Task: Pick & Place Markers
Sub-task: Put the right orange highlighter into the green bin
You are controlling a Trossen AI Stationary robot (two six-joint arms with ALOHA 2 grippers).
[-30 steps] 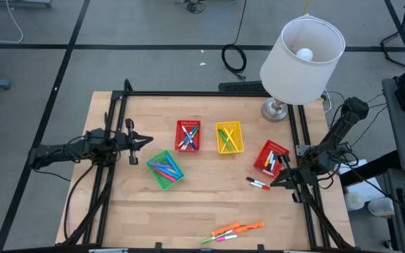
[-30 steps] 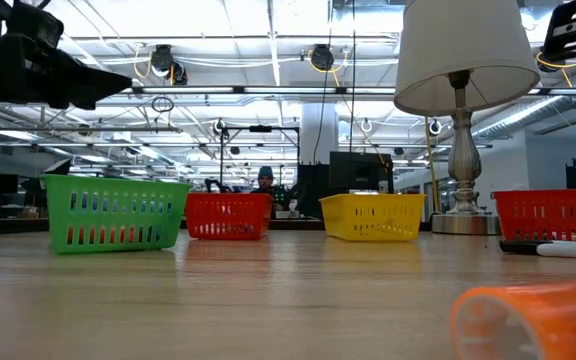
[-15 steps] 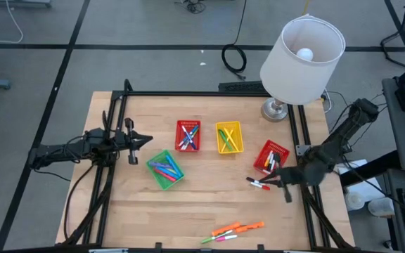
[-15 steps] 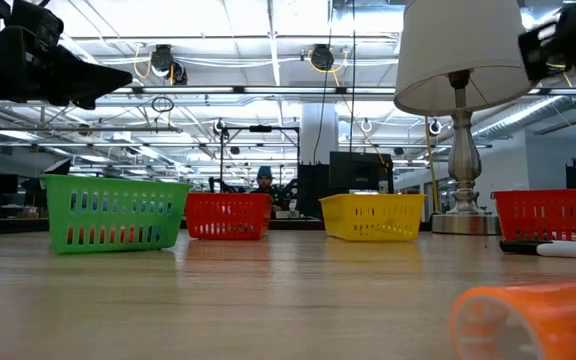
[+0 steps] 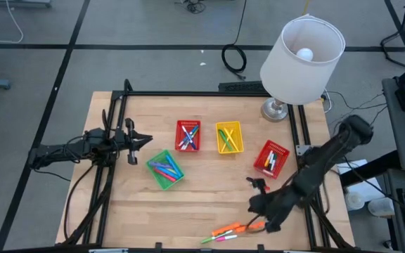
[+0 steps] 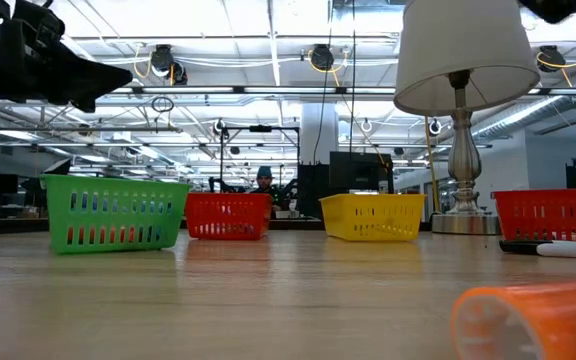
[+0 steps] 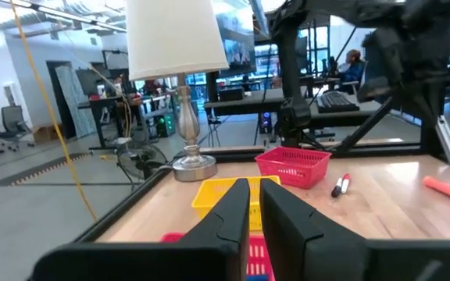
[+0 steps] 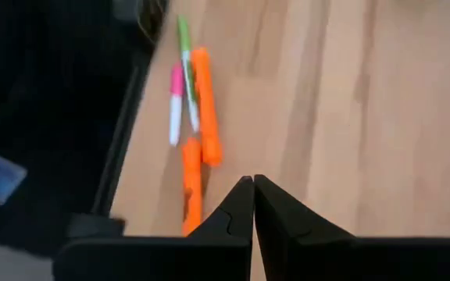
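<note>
Several markers (image 5: pixel 234 229), orange, pink and green, lie together flat on the table near its front edge; they also show in the right wrist view (image 8: pixel 196 109). My right gripper (image 5: pixel 256 207) hovers shut and empty just behind them (image 8: pixel 252 187). A red-and-white marker and a black-and-white one lie by the right red basket (image 5: pixel 271 157). More markers lie in the green basket (image 5: pixel 165 169), the middle red basket (image 5: pixel 187 135) and the yellow basket (image 5: pixel 229 137). My left gripper (image 5: pixel 135 140) waits slightly open at the table's left (image 7: pixel 255 204).
A lamp (image 5: pixel 301 56) stands at the table's far right corner. Black frame rails (image 5: pixel 111 140) run along the left and right edges. An orange marker's end (image 6: pixel 528 320) lies close before the low camera. Bare wood lies in the middle front.
My right gripper has swung from the table's right edge beside the right red basket toward the near edge and to the left, ending just behind the loose markers at the front. The markers and baskets have stayed where they were.
</note>
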